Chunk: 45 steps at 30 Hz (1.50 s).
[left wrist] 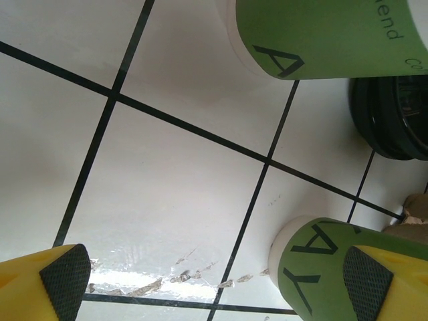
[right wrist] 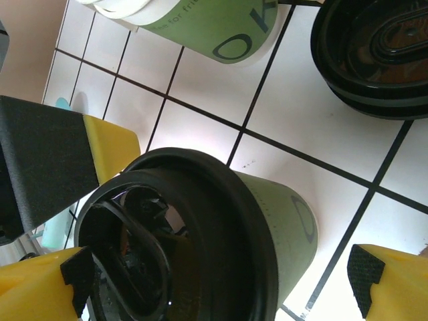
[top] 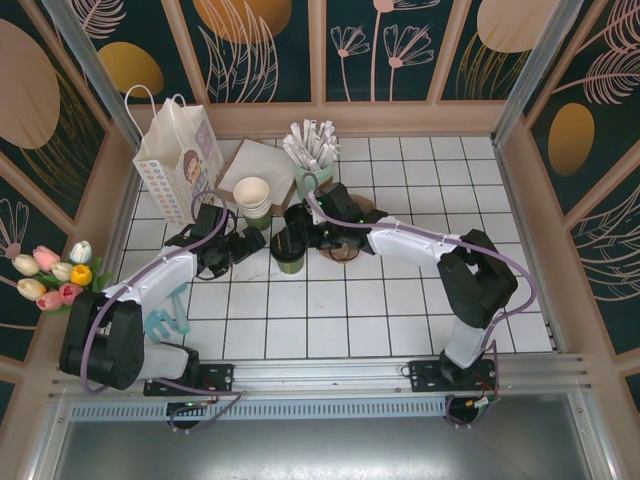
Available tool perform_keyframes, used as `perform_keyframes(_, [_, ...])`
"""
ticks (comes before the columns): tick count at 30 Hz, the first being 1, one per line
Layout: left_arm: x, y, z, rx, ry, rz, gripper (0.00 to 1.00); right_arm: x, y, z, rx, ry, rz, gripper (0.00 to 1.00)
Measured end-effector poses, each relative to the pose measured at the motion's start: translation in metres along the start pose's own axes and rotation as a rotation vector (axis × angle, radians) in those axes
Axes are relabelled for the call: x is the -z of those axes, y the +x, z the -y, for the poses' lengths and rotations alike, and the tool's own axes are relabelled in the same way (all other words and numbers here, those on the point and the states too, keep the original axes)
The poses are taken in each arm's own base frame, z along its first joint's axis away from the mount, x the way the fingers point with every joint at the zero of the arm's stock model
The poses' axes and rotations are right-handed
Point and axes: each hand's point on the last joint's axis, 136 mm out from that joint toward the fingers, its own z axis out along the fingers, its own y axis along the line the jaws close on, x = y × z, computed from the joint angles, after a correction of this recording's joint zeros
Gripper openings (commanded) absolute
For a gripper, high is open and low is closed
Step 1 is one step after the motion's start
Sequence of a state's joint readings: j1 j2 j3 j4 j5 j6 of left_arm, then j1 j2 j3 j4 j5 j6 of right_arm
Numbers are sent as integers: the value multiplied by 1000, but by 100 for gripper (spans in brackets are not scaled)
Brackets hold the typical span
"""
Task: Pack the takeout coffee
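While upright on the white tiled tabletop (top: 330, 310), small dark green paper cup with black round lid (right wrist: 274, 221) inside the right gripper (right wrist: 221, 277), spread wide, left gripper (left wrist: 215, 277) also spread, cup just beside it.

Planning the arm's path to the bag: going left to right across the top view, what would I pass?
tulips → white paper bag → stack of cream cups → takeout coffee
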State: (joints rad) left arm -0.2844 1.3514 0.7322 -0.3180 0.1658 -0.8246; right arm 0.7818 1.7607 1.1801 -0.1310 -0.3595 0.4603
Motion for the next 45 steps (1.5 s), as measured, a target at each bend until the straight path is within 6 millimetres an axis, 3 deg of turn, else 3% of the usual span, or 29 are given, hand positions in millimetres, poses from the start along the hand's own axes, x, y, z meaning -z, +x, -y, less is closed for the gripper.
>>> perform_keyframes(17, [-2, 2, 2, 10, 20, -6, 98, -6, 3, -16, 63, -18, 14, 99])
perform_keyframes(27, [-2, 6, 5, 6, 34, -21, 98, -20, 10, -12, 81, 16, -1, 99])
perform_keyframes(38, [-2, 8, 4, -3, 33, -24, 98, -19, 6, -13, 117, 20, 16, 78])
perform_keyframes(45, [25, -11, 13, -39, 23, 71, 98, -9, 6, -9, 140, 13, -1, 74])
